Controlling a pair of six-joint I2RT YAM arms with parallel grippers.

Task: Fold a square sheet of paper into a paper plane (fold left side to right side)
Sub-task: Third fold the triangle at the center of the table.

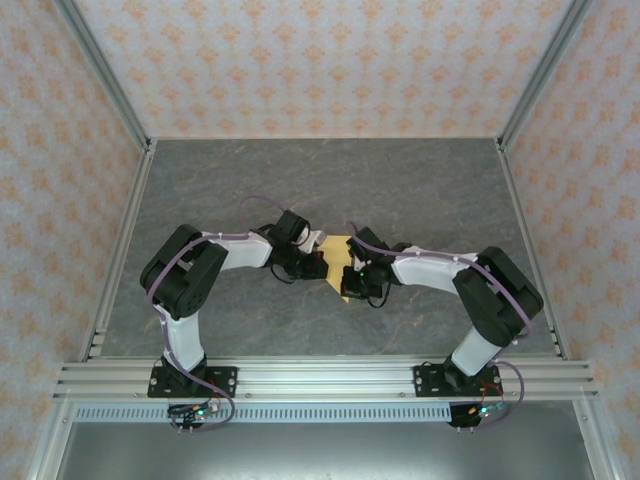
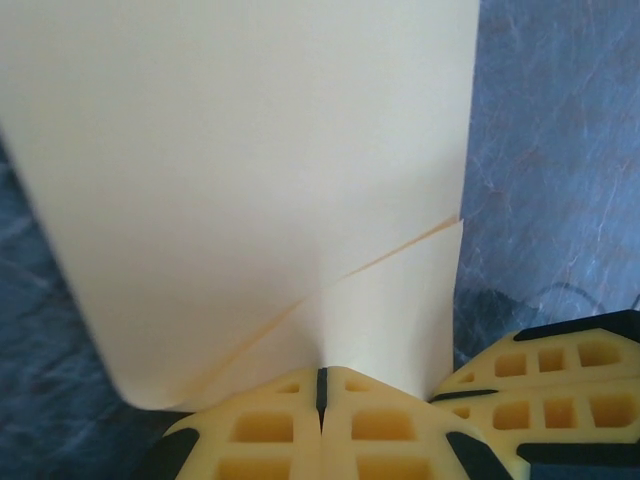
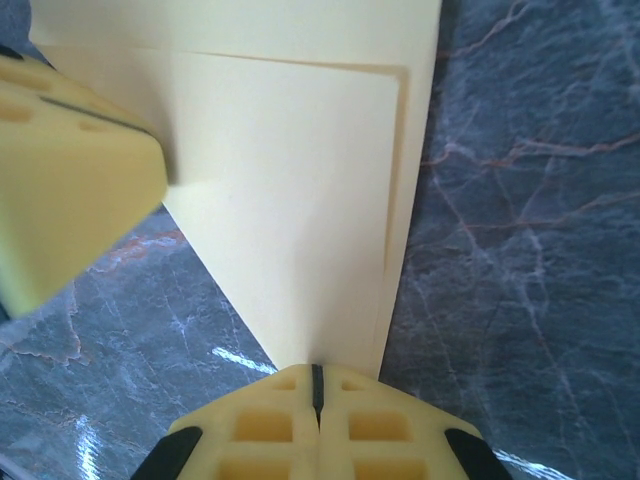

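Creased paper [image 2: 250, 180], mid-frame on tabletop [image 1: 300, 180]; left claw [image 2: 322, 392] and right claw [image 3: 317, 380] both closed tight, pinching its edges.

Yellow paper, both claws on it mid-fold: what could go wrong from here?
1. The left claw and right claw each look shut on an edge of the paper, close together; pulling apart could tear it.
2. In the right wrist view the folded flap has its edge inside the outer edge, so the next crease may land crooked.
3. Its left side curls in the left wrist view and might buckle.
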